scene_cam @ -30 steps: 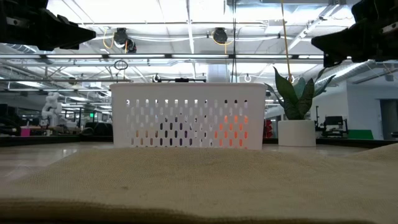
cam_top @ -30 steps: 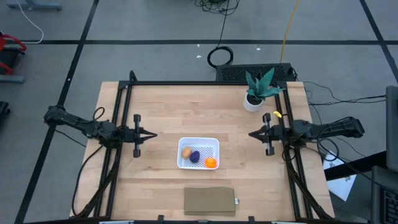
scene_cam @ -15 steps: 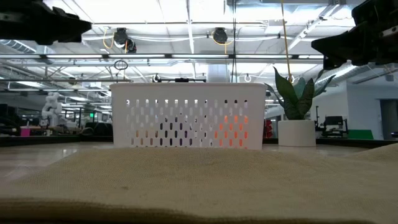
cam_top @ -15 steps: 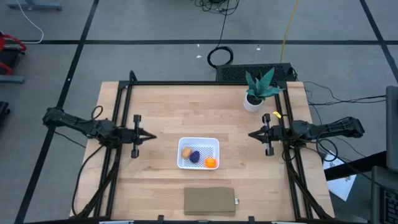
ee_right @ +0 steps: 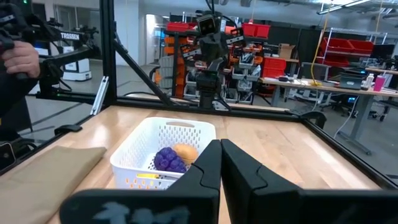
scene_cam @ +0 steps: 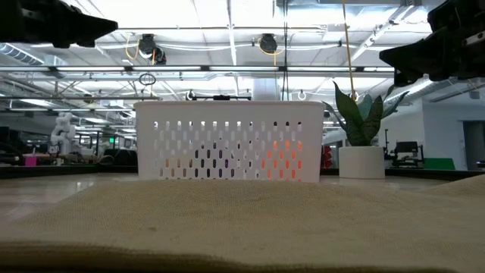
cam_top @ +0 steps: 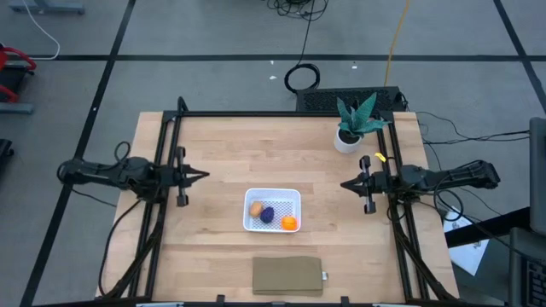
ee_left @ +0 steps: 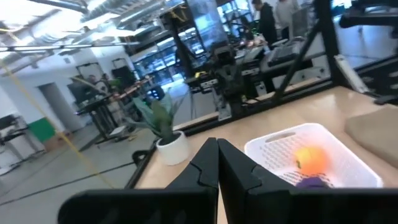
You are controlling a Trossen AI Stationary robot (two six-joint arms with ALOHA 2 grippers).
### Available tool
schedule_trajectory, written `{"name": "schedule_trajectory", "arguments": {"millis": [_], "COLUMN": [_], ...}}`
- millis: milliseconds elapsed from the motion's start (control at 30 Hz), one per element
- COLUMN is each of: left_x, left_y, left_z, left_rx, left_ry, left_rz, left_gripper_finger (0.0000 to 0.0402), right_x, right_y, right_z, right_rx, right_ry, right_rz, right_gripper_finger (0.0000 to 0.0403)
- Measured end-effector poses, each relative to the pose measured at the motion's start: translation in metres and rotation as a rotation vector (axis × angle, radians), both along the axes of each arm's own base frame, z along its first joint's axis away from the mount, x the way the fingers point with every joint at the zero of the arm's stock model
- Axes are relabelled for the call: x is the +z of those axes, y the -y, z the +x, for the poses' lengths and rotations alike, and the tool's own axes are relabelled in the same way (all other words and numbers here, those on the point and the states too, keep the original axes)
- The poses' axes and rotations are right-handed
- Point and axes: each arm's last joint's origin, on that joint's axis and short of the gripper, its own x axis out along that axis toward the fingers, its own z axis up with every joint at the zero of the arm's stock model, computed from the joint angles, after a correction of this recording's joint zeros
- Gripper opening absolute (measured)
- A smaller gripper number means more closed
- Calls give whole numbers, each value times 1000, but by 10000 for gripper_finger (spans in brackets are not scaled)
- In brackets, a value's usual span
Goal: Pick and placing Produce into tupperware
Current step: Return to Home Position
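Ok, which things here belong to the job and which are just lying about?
Job: white perforated plastic container; inside it, round orange piece, tan-brown piece, dark purple piece; left jaws, right jaws, both shut, at the table's sides.
Lying about: flat brown rectangular pad; green potted plant.

A small white rectangular plastic container with rounded corners and perforated walls [cam_top: 273, 193] sits upright near the middle of the wooden table [cam_top: 213, 145]. Three small rounded pieces lie inside it: a tan-brown one [cam_top: 256, 208] toward the left arm's side, a dark purple one [cam_top: 268, 215] just beside it, and a bright orange one [cam_top: 289, 223] toward the right arm's side.
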Motion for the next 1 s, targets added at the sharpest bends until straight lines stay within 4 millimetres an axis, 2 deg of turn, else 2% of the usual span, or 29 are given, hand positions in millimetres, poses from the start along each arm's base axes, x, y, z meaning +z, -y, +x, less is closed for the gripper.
{"name": "schedule_trajectory", "arguments": {"millis": [167,400,567,700,1000], "left_x": [-5,0,-4,-12,-13], "left_y": [0,-1,-1,-3,-9], "left_z": [-9,-18,-16,-13,-12], "left_rx": [-65,-77,-53,14,38], "left_ry": [-32,52,20,-6,-20], "left_rz": [-12,-28,-76,-78,-95], "left_gripper_finger": [0,0,0,0,0], "right_x": [0,0,0,1,-1], "right_y": [0,0,2,9,22], "right_z": [0,0,0,0,0], "right_rx": [0,0,-27,-126,-146], "right_ry": [-1,-1,0,9,-4], "right_rz": [6,13,12,13,51], "right_gripper_finger": [0,0,0,0,0]}}
